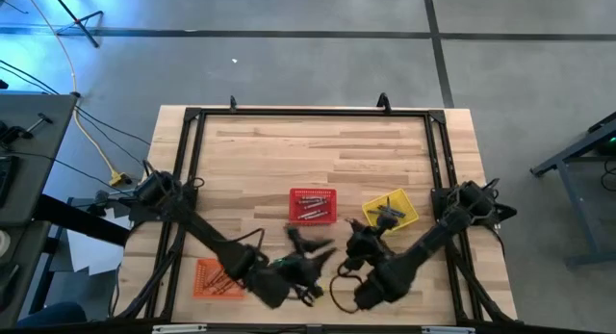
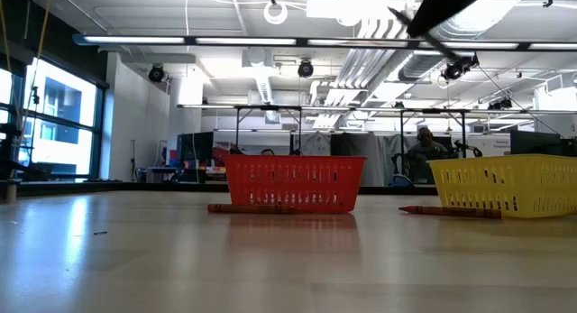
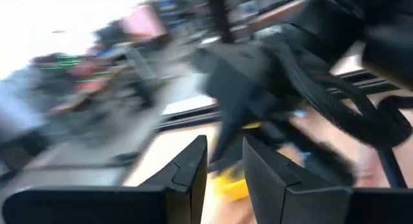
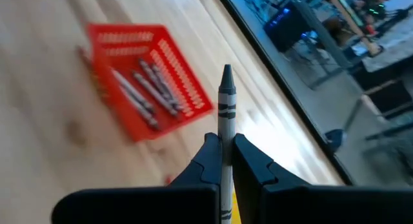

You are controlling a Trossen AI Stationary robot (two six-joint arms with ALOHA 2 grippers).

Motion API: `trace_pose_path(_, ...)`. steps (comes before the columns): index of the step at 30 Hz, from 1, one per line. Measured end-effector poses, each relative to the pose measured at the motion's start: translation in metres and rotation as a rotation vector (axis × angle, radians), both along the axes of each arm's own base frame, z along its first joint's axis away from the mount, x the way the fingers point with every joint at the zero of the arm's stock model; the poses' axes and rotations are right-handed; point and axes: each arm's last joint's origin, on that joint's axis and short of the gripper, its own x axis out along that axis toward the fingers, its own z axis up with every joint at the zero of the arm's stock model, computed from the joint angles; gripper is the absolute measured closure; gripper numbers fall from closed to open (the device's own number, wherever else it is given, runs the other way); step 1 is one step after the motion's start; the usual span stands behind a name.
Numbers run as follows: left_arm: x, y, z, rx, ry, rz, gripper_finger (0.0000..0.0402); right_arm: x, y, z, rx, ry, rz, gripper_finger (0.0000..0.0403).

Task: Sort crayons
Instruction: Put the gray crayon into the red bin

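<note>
right gripper [image 4: 221, 161] is clamped on a grey crayon [image 4: 225, 108]; the stick stands up between the jaws, tip well clear of the fingertips, pinched near its middle. beyond the jaws and off to one side lies the red basket [image 4: 187, 75], holding several greyish crayons [image 4: 145, 88]. in the high view the right gripper [image 1: 361, 240] hangs by the yellow basket's near left corner.

left gripper [image 3: 222, 162]: jaws parted, nothing visibly between them, just in front of the red basket.

loose crayons lie on the wood against the red basket's foot [image 2: 248, 207] and before the yellow one [image 2: 449, 211].

judgement: step in hand is carrying the grey crayon to a basket; the red one looks the match. bring the jaws over the basket's middle, lay the stick parallel to those inside, lower before releasing so it does not bounce off the mesh rim. keep clear of the left arm, which sits close.
</note>
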Motion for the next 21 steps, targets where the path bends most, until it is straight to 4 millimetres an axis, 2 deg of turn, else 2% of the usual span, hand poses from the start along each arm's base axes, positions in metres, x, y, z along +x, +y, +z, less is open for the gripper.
trace_pose_path(3,-0.021,-0.011,0.008,0.087,0.000,0.152,0.0316,0.006,-0.014,-0.008,-0.018,0.031,-0.042,0.0398)
trace_pose_path(8,-0.058,-0.031,0.025,0.144,-0.032,0.278,0.0316,0.019,-0.038,-0.020,-0.020,0.037,-0.108,0.0398)
trace_pose_path(16,-0.106,-0.059,0.047,0.112,-0.068,0.177,0.0316,0.067,-0.071,-0.033,0.049,-0.015,-0.074,0.0398)
trace_pose_path(21,-0.119,-0.067,0.051,0.104,-0.075,0.138,0.0316,0.099,-0.092,-0.031,0.093,-0.060,-0.015,0.0398)
